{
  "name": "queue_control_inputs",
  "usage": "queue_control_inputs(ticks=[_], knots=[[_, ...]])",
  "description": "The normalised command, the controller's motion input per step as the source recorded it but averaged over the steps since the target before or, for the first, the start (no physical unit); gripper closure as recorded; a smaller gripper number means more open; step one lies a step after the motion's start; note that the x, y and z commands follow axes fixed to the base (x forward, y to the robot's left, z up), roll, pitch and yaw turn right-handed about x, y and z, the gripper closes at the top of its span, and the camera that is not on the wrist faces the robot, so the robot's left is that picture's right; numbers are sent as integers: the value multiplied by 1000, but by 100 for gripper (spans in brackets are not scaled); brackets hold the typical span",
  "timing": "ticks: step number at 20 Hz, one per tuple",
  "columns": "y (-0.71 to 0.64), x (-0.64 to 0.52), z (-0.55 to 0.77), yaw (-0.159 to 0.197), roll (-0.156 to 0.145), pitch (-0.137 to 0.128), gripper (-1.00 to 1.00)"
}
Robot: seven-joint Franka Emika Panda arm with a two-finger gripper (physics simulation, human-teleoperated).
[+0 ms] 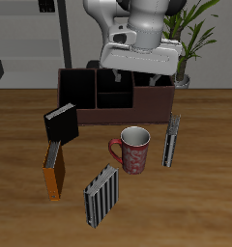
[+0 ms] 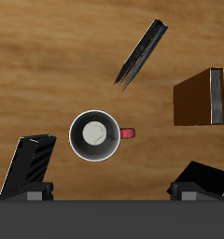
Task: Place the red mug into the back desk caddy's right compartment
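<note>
Wood-grain worktop (image 1: pixel 200 198) fills the scene, with a green potted plant (image 1: pixel 193 39) behind it. At the back stands the long dark reddish-brown desk caddy (image 1: pixel 113 99). Before it, on open wood, the red speckled ceramic mug (image 1: pixel 133 150) stands upright, clear of the striped books around it. White arm hangs above the caddy; its claw (image 2: pixel 112 191) hovers behind the mug, fingers spread, grasping nothing.

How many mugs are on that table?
1. The red mug stands upright on the table in front of the back desk caddy, with books around it. Another could be hidden behind the caddy or the arm.
</note>
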Motion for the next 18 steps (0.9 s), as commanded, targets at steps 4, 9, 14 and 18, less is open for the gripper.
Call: queue_control_inputs(ticks=[4, 9, 14, 18], knots=[[164, 136, -58, -30, 3, -2, -100], [163, 206, -115, -58, 11, 21, -100], [205, 185, -143, -36, 13, 9, -100], [131, 109, -102, 9, 3, -16, -100]])
